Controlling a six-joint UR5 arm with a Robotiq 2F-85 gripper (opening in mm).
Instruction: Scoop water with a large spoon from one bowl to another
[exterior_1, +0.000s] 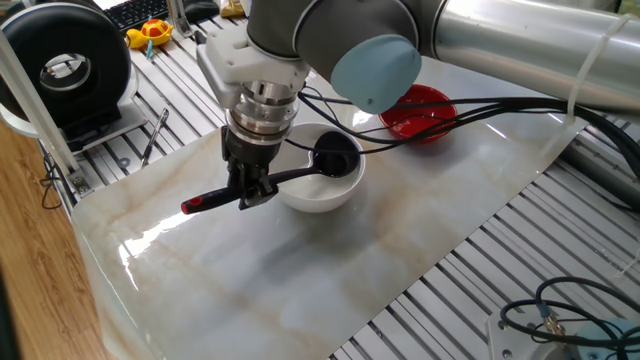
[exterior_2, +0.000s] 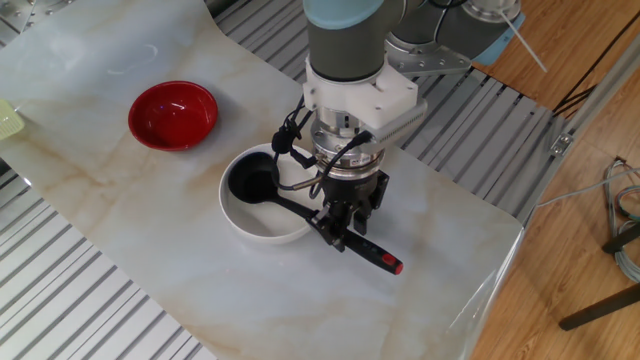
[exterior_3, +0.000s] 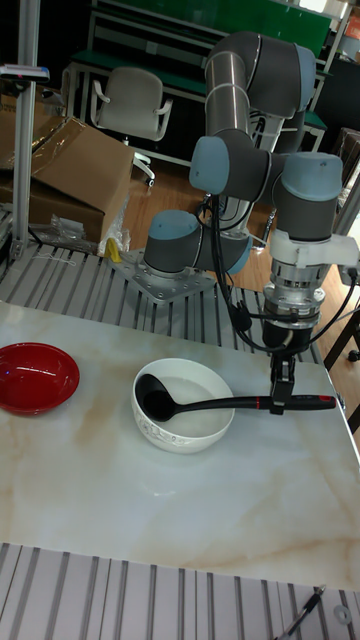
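My gripper (exterior_1: 251, 193) (exterior_2: 337, 234) (exterior_3: 280, 398) is shut on the handle of the black large spoon (exterior_1: 290, 176) (exterior_2: 300, 210) (exterior_3: 215, 404), near its red end (exterior_1: 197, 205) (exterior_2: 390, 264) (exterior_3: 318, 402). The round scoop (exterior_1: 334, 159) (exterior_2: 250, 182) (exterior_3: 154, 398) rests low inside the white bowl (exterior_1: 308, 196) (exterior_2: 240, 222) (exterior_3: 190, 434). The handle crosses the bowl's rim roughly level. Water is hard to make out in the bowl. The small red bowl (exterior_1: 421, 113) (exterior_2: 173, 115) (exterior_3: 36, 377) stands apart on the marble board.
The marble-pattern board (exterior_1: 330, 270) (exterior_2: 160, 260) (exterior_3: 150, 510) lies on a ribbed metal table. A black round device (exterior_1: 70, 70) and yellow toys (exterior_1: 150, 33) sit at the far left. Cables (exterior_1: 480, 108) hang from the arm over the red bowl.
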